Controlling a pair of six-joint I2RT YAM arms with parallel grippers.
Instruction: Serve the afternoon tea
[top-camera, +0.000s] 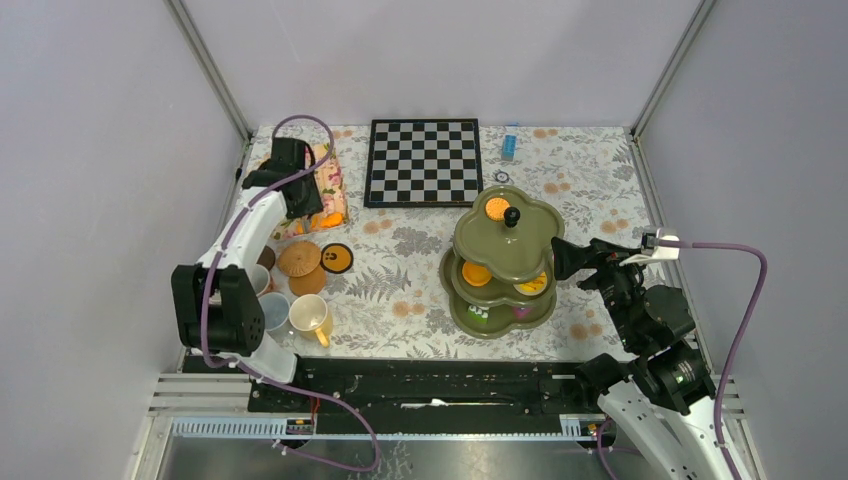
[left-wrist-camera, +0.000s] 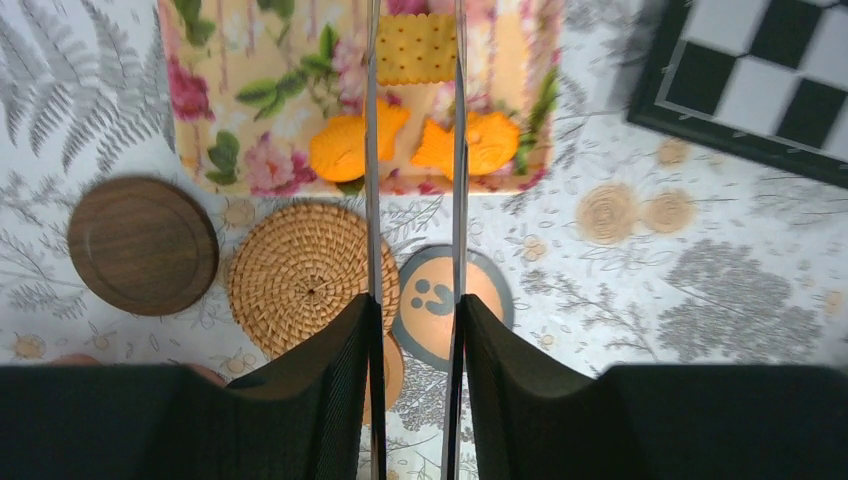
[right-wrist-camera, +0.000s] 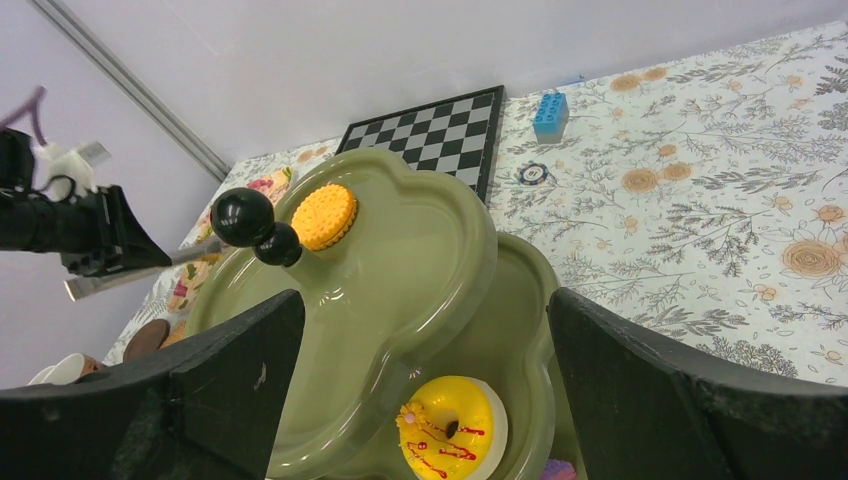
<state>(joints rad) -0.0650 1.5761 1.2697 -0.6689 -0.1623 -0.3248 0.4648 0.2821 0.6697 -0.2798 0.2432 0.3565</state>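
Right claw (right-wrist-camera: 425, 305) gapes wide, reaching level toward the stand (right-wrist-camera: 400, 250).

No words, numbers or brand marks can be read anywhere. The only sign is a dark smiley-like mark on the round orange coaster (left-wrist-camera: 428, 308).

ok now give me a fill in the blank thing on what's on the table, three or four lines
1. On the top tier of the stand, a round orange biscuit lies beside the black ____.
2. The floral tray holds ____ orange fish-shaped biscuits.
3. Between the blue block and the floral tray lies the black-and-white ____.
4. The doughnut on a lower tier is ____ with red drizzle.

Missing words: knob; two; chessboard; yellow.
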